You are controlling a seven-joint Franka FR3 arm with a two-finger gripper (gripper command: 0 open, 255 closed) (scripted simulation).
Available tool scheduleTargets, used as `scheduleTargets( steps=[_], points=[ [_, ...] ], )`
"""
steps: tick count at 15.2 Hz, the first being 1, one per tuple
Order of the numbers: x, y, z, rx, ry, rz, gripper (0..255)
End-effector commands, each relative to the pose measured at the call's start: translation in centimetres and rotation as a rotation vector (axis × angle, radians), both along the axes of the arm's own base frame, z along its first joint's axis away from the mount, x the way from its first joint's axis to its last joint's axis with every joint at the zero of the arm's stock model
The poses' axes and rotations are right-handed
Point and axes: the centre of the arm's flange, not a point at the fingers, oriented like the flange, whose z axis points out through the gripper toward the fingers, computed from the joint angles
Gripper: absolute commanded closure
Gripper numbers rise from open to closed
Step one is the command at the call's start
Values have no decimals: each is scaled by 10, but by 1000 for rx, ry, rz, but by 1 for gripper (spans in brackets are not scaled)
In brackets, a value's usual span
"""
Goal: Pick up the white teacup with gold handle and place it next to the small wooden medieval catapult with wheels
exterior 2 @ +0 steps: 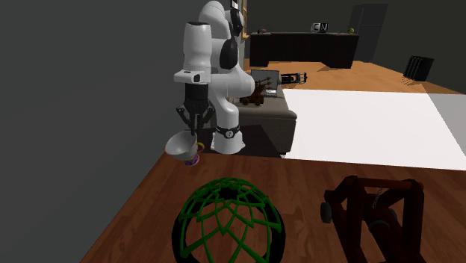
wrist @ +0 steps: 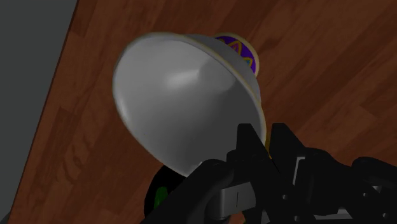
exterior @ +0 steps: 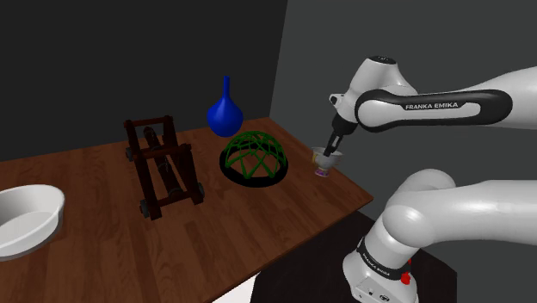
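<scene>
White, rounded arm with dark joint bands, "FRANKA EMIKA" lettering upper right, all-black end effector.

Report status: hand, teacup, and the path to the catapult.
Hand shut on teacup rim. Teacup tilted in the grasp. Green lattice dome sits between it and catapult.

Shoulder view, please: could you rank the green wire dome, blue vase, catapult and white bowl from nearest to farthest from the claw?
Measured from the claw, shut on the teacup at the shoulder view's right end of the table:
1. Green wire dome, just left of it.
2. Blue vase, behind the dome, by the wall.
3. Catapult, farther left.
4. White bowl, at the far left edge.
</scene>
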Motion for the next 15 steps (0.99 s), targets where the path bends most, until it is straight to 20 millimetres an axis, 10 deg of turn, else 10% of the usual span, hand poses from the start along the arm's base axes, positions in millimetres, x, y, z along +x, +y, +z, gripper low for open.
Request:
scheduleTargets(
  steps=[1,15],
  points=[
    [1,-1,11,0,0,0,255],
    [1,-1,85,0,0,0,255]
  ],
)
